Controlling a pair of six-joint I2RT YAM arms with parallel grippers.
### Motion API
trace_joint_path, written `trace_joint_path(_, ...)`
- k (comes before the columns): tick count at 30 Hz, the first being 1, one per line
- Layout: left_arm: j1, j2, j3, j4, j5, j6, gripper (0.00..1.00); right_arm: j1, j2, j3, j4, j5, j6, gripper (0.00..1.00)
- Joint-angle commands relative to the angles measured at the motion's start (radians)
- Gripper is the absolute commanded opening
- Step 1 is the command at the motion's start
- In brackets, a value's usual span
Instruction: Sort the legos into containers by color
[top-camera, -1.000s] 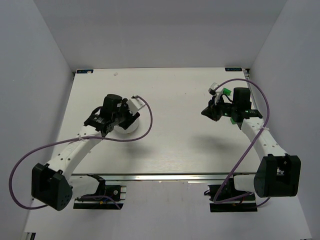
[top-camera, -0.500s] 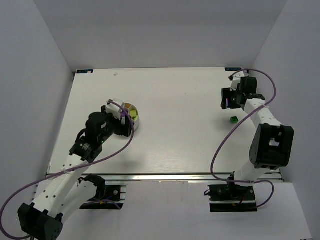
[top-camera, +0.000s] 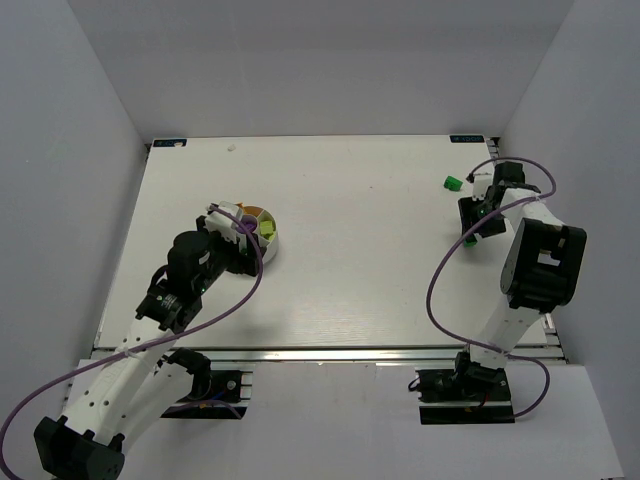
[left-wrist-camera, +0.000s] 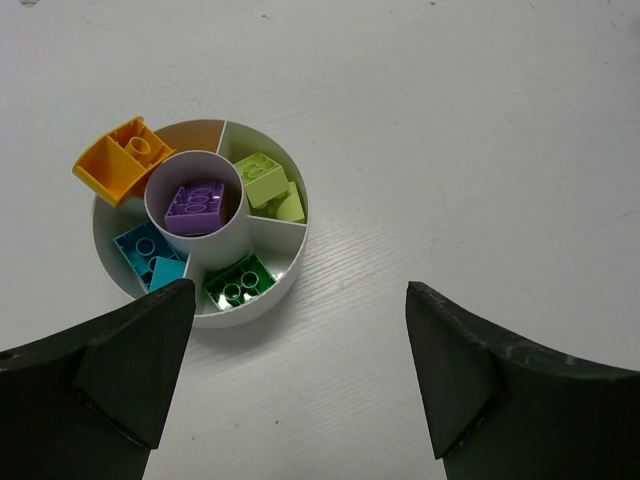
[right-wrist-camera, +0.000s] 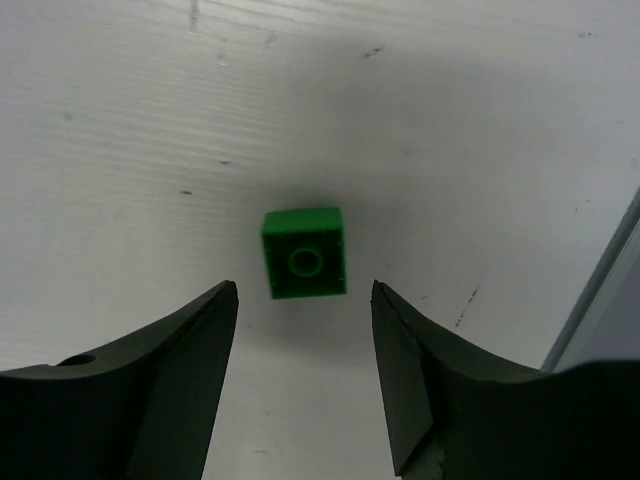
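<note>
Hovering with my right fingers (right-wrist-camera: 303, 312) open over the green lego (right-wrist-camera: 305, 253) on the worktop (right-wrist-camera: 120, 150), well apart from the bowl (left-wrist-camera: 262, 305), I fear an off-centre close could skid it away.

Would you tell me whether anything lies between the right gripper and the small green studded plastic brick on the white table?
Nothing visible does. In the right wrist view the small green plastic brick lies alone on bare white table, just ahead of the right gripper, whose jaws stand open and clear of it.
</note>
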Motion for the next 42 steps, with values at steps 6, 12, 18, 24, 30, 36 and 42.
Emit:
trace_joint_path(6, 0.003, -0.002, -0.005, 0.012, -0.012, -0.011, 0.95, -0.04, 0.117, 0.084, -0.057, -0.05, -0.099, 0.61)
trace_joint_path(12, 0.003, 0.004, -0.008, 0.014, -0.011, -0.012, 0.95, -0.043, 0.168, 0.093, -0.029, -0.062, -0.116, 0.59)
trace_joint_path(18, 0.003, 0.004, -0.017, 0.037, 0.02, -0.028, 0.93, -0.043, 0.177, 0.075, -0.004, -0.056, -0.137, 0.27)
trace_joint_path(24, 0.003, 0.078, -0.031, 0.193, 0.372, -0.207, 0.36, -0.029, 0.004, -0.025, -0.116, -0.382, -0.41, 0.07)
trace_joint_path(30, -0.021, 0.381, 0.007, 0.568, 0.711, -0.677, 0.63, 0.119, -0.292, -0.207, -0.251, -0.809, -0.733, 0.07)
trace_joint_path(36, -0.095, 0.559, 0.087, 0.686, 0.646, -0.87, 0.75, 0.351, -0.491, -0.292, -0.078, -0.84, -0.619, 0.07)
trace_joint_path(42, -0.201, 0.652, 0.224, 0.627, 0.542, -0.896, 0.78, 0.475, -0.541, -0.281, 0.045, -0.782, -0.493, 0.08)
